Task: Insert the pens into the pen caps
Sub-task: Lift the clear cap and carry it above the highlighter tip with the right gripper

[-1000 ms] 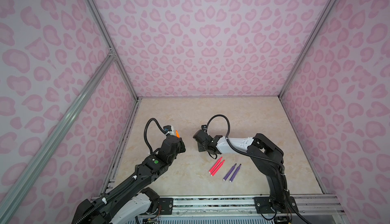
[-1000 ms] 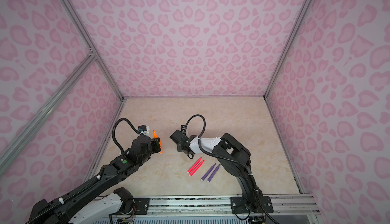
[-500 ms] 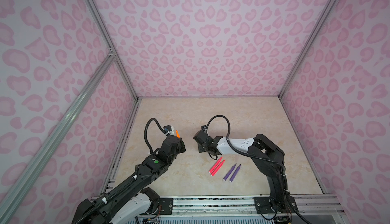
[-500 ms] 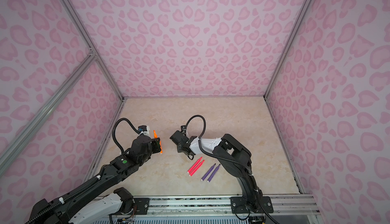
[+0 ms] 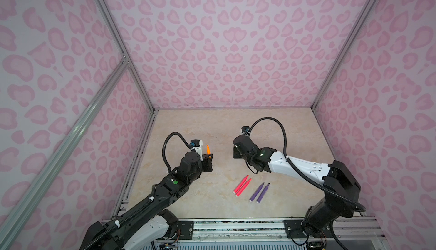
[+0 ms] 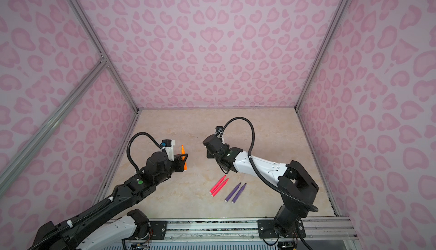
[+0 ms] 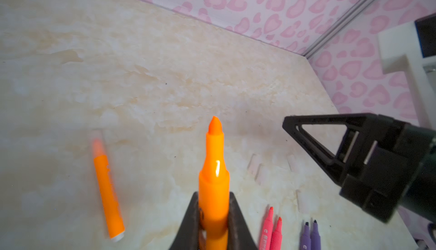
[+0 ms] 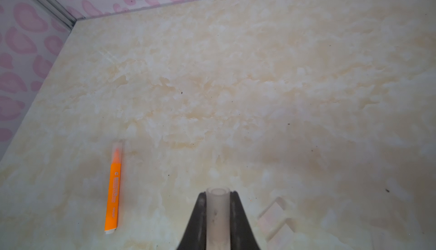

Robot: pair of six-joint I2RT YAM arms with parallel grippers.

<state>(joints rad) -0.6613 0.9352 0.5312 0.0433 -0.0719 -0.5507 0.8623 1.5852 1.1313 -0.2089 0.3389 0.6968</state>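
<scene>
Both loaded, held apart.
The left hand [image 7: 213, 194] is clamping an orange pen [image 7: 214, 166], tip protruding; the right hand [image 8: 217, 193] is pinching a clear cap [image 8: 217, 213].

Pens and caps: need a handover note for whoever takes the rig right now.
Hands: left hand shut on the uncapped orange pen, tip pointing out. The right hand is shut on a clear cap, open end forward. They are apart, pen and cap not yet joined.
Done: one capped orange pen lies on the table.
Left: cap the held pen, then the two pink pens and two purple pens, lying uncapped near the front. Four loose caps lie near them.
</scene>
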